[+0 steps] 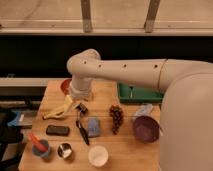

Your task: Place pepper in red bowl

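Slim, tapering red-orange pepper (34, 139) propped in small blue-grey bowl (42, 149) at front-left corner of table (122, 154); long axis diagonal, free end toward upper left. Red bowl (64, 85) at far-left edge, partly behind arm, contents hidden. Gripper (80, 106) just beside banana (56, 110), between both bowls; jaw state indiscernible.

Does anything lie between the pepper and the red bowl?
The banana lies between the pepper, in a small bowl front left, and the red bowl. The gripper hangs beside the banana.
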`<state>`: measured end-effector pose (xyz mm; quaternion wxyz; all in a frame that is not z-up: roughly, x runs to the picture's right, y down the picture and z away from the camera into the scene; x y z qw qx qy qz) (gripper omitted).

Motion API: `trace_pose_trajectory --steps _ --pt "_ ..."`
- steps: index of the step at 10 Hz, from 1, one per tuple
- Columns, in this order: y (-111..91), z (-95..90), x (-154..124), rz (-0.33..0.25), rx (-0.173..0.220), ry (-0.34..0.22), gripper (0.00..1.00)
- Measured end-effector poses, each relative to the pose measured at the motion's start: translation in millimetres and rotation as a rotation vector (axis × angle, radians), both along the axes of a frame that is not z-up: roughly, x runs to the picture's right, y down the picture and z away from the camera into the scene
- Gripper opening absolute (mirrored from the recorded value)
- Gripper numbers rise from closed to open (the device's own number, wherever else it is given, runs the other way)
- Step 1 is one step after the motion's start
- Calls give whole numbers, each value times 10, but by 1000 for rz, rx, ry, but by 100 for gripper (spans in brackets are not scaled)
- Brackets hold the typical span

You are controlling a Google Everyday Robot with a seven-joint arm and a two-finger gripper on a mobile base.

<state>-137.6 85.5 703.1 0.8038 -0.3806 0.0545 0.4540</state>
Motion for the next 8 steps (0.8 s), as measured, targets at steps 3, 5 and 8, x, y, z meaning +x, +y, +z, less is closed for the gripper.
trace_pose_trajectory --steps 3,5,8 --pt "372 29 -491 -60 -34 -69 80" --pt "498 76 -909 -108 -37 -117 80" --pt "662 -11 -1360 -144 -25 -200 80"
